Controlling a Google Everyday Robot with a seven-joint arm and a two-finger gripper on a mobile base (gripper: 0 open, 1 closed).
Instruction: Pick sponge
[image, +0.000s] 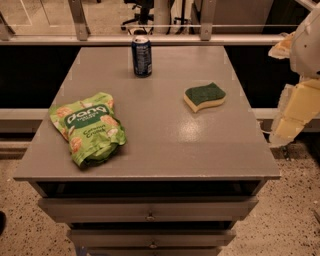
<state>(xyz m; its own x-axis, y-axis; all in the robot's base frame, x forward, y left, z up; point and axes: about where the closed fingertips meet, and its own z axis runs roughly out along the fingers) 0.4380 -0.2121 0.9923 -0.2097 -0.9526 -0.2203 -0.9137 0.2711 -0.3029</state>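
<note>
The sponge (204, 96) lies flat on the right half of the grey table top (165, 145). It has a dark green scouring top over pale yellow foam and a wavy outline. My gripper (294, 116) hangs at the right edge of the view, off the table's right side and apart from the sponge. It holds nothing that I can see.
A green snack bag (88, 128) lies on the left half of the table. A dark blue drink can (142, 55) stands upright near the far edge. Drawers (150, 216) sit below the table top. A rail and glass partition (160, 37) run behind the table.
</note>
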